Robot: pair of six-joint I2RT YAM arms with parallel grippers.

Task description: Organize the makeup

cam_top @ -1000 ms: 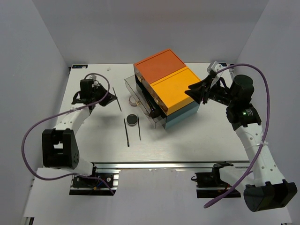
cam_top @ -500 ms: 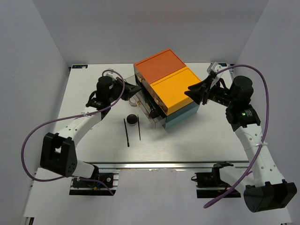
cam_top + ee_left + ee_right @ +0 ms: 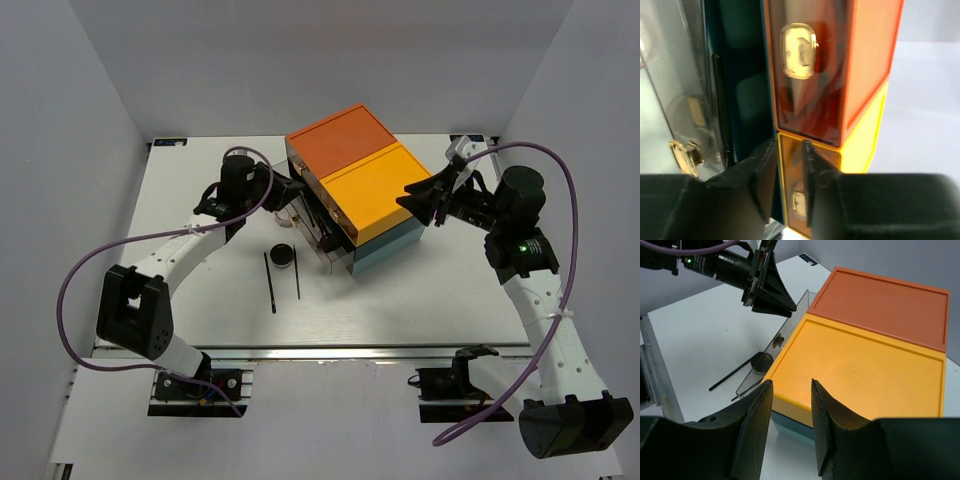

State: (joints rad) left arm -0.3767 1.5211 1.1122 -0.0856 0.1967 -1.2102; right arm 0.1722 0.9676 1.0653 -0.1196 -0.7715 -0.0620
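Observation:
A round black compact (image 3: 283, 255) and two thin black sticks (image 3: 270, 283) (image 3: 297, 275) lie on the white table in front of the drawer box (image 3: 375, 190). The compact (image 3: 761, 361) and one stick (image 3: 732, 372) also show in the right wrist view. My left gripper (image 3: 285, 190) hovers at the box's front over its pulled-out clear drawer (image 3: 300, 222). Its jaws (image 3: 788, 144) stand slightly apart with nothing between them, facing the orange and yellow drawer fronts. My right gripper (image 3: 420, 200) is open and empty (image 3: 791, 382) over the yellow lid's near edge.
The orange, yellow and teal drawer box fills the table's middle back. Gold handles mark the orange drawer (image 3: 799, 50) and the clear drawer (image 3: 685, 155). The enclosure's grey walls stand on the left, right and back.
My left arm swung right from the table's left side to the drawer box, and its shut jaws have parted. The stick it held now lies in the clear drawer. The right arm barely moved.

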